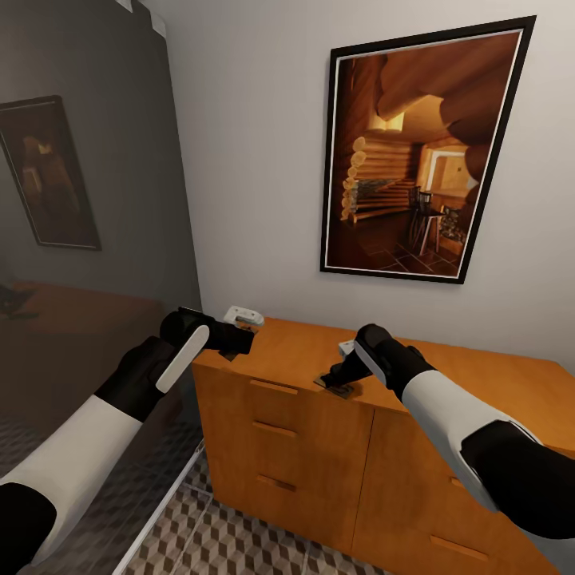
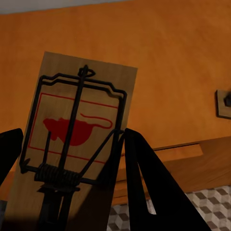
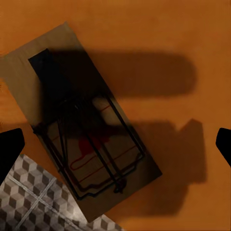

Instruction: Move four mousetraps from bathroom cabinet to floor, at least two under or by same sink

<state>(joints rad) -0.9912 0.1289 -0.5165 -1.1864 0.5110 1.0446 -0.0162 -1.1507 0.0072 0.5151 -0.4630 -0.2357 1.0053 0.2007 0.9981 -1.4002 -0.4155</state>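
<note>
Two mousetraps show at the cabinet (image 1: 319, 415), one by each gripper. In the left wrist view the left gripper (image 2: 67, 159) has its two dark fingers (image 2: 144, 183) set on either side of a tan wooden mousetrap (image 2: 72, 134), which carries a black wire bar, a coiled spring and a red mouse print; the right-hand finger in that view lies against the trap's edge, and the trap rises between the fingers in front of the cabinet's orange top, so the gripper appears closed on it. Beyond that trap, well apart along the cabinet top, a second small trap (image 2: 223, 103) lies near the front edge. In the head view the left gripper (image 1: 235, 339) sits at the cabinet's near left corner, with the small white housing of its own wrist camera showing. The right gripper (image 1: 334, 382) hangs over the front edge of the cabinet with its fingers spread wide; in the right wrist view its fingertips (image 3: 10, 149) stand at the two sides of the view, with the other mousetrap (image 3: 82, 125) lying flat on the wood between and beneath them, untouched and shadowed. One corner of this trap juts past the cabinet edge over the bathroom floor (image 3: 33, 192) with its cube-pattern tiles. A framed picture (image 1: 419, 152) of a log interior hangs on the wall above the cabinet.
</note>
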